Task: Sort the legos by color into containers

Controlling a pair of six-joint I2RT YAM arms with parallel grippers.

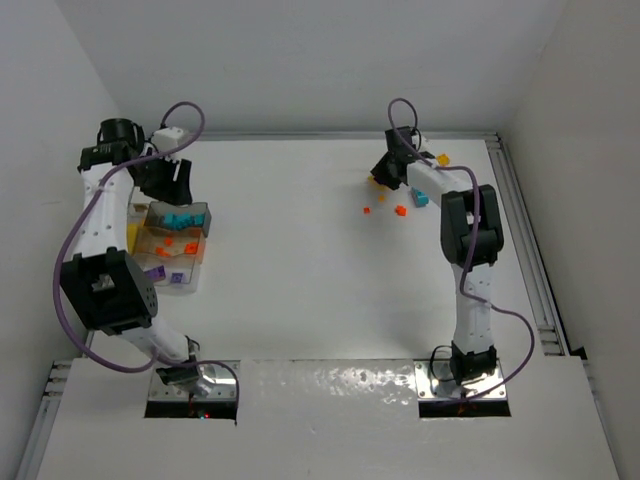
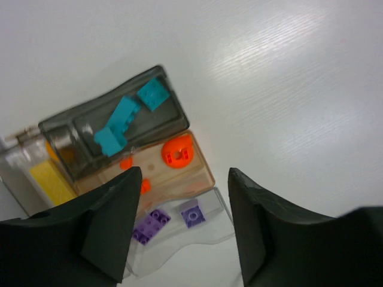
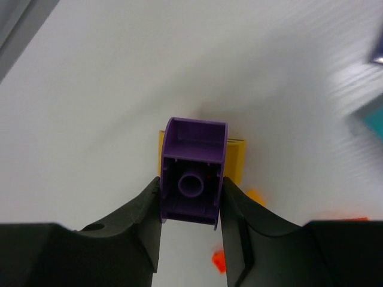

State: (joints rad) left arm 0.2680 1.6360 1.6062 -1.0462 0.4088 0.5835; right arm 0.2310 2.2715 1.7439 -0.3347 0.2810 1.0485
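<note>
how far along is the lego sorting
Done: the tray holds teal bricks, orange pieces, a purple pair and a yellow block in separate compartments. In hand: the right pincer grips a purple brick. Left: loose bricks near that arm; the left pincer hangs open above the tray.

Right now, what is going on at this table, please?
Two robot arms are sorting small bricks by color. The right claw is closed on a purple brick at the far side of the table. A yellow brick shows just behind it, and other loose bricks lie scattered nearby. The left claw hangs open and empty above the clear tray. Its compartments already hold teal pieces, orange pieces, purple pieces and a yellow piece.
</note>
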